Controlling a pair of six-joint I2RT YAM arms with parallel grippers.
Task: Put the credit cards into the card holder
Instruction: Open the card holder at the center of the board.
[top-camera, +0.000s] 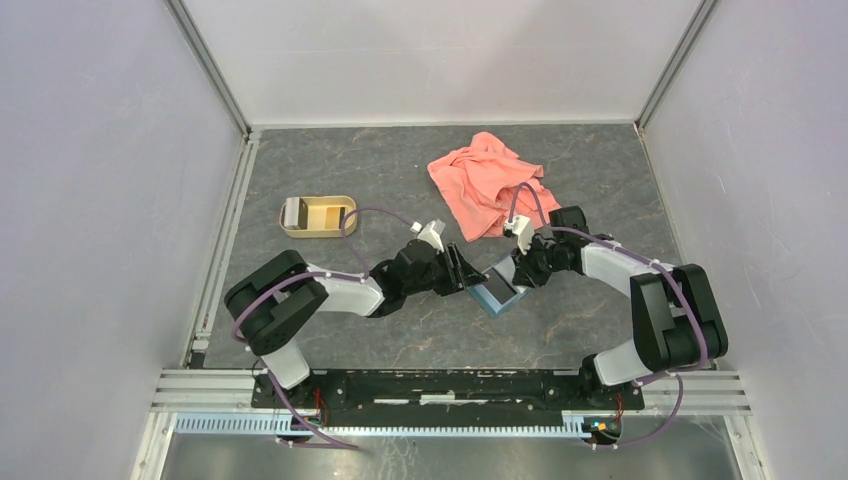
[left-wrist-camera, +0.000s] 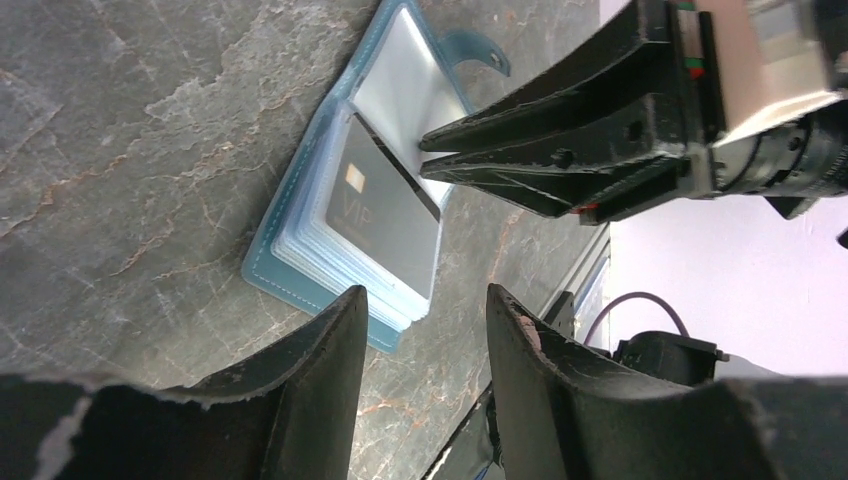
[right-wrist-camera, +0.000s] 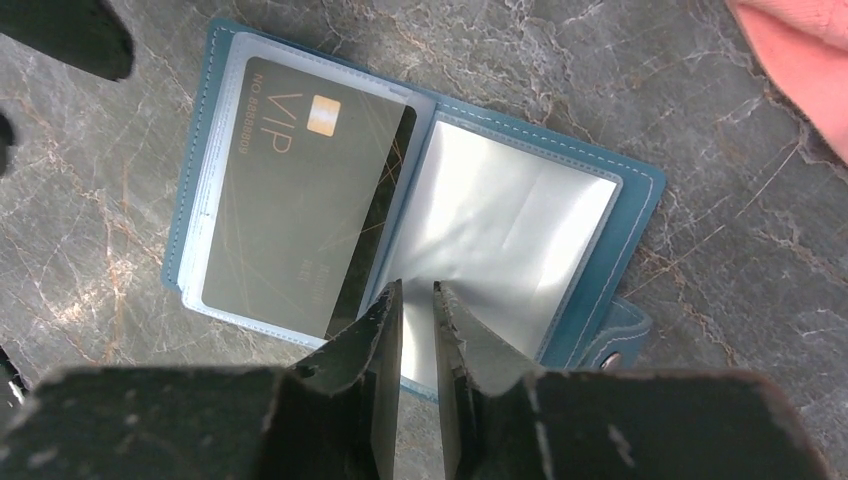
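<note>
Card holder (top-camera: 497, 293) lies open and flat on the grey marbled tabletop (top-camera: 380, 170), roughly at the middle of the top view, between the two arms. Its clear sleeves face up, and its snap tab (right-wrist-camera: 611, 353) sticks out from one edge. One credit card (right-wrist-camera: 296, 222), dark olive with a gold chip, the letters VIP and a dark stripe along one long edge, sits in the top sleeve of the thicker stack. The facing sleeve (right-wrist-camera: 515, 235) shows only pale plastic.

Left pincer (left-wrist-camera: 425, 293) reaches in from 9 o'clock of the holder in the top view. Its jaws stand moderately apart with nothing between them, poised beside the stack's free edge. Right pincer (right-wrist-camera: 416, 292) comes in from 2 o'clock, its jaws narrowed to a slit. Its tips sit at the fold next to the card's striped edge. Whether they pinch a sleeve cannot be told.

Salmon-pink cloth (top-camera: 489, 185) lies crumpled at 12 o'clock of the holder, apart from it. A tan oval tray (top-camera: 318, 217) stands at 10 o'clock, well apart
</note>
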